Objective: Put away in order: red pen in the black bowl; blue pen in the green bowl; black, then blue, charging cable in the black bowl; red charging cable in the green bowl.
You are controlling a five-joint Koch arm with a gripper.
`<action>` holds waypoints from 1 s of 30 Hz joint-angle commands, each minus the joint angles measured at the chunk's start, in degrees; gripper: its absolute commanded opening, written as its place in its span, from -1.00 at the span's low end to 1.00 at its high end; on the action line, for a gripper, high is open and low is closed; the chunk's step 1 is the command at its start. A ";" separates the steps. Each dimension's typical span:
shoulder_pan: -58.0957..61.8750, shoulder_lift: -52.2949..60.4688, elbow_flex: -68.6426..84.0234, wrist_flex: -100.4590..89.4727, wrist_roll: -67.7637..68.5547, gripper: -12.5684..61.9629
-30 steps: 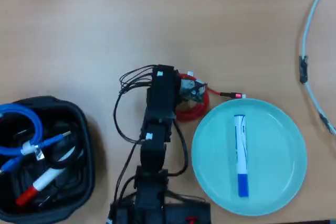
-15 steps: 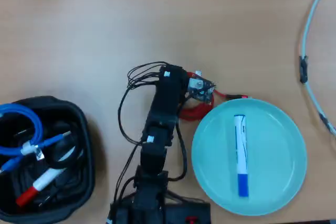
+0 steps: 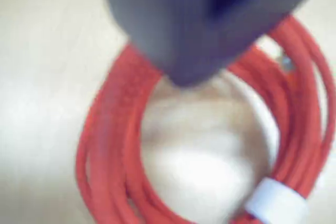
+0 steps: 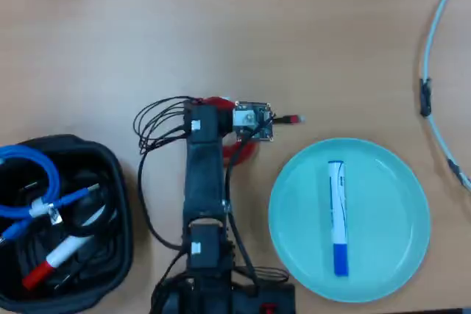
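In the overhead view the arm reaches up the picture from the bottom edge, and its wrist and a small circuit board cover most of the red charging cable [image 4: 234, 149] — only short arcs of coil, between wrist and board and below the board, and a plug tip sticking out to the right show, on the table [image 4: 221, 27] left of the green bowl [image 4: 390, 182]. The gripper [image 4: 221, 108] itself is hidden under the wrist there. In the wrist view a blurred dark block fills the top of the picture, over the upper side of the red coil, with the cable's white tie at lower right; no separate tips can be made out, so I cannot tell whether the jaws are parted, closed or clamped on the coil. The blue pen [image 4: 337, 217] lies lengthwise in the green bowl, cap toward the bottom. The black bowl [image 4: 118, 182], cut off by the left edge, holds the red pen [image 4: 55, 259] among a blue cable [image 4: 33, 182] and dark cable that is hard to separate from the bowl.
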 commanded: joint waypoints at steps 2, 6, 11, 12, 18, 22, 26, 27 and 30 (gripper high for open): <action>0.26 9.14 -7.29 5.98 -1.14 -0.84; 0.70 12.30 -7.38 6.42 -1.67 -0.84; 3.96 16.70 -7.38 6.50 -4.39 -0.84; 4.22 17.58 -7.12 6.50 -4.75 -0.84; 7.03 22.68 -6.94 6.33 -5.19 -0.84; 12.83 25.84 -7.65 5.45 -9.84 -0.84; 14.33 31.11 -9.05 3.52 -15.03 -0.84; 15.29 32.52 -9.05 3.34 -15.64 -0.84; 19.07 35.95 -8.79 3.34 -17.31 -0.84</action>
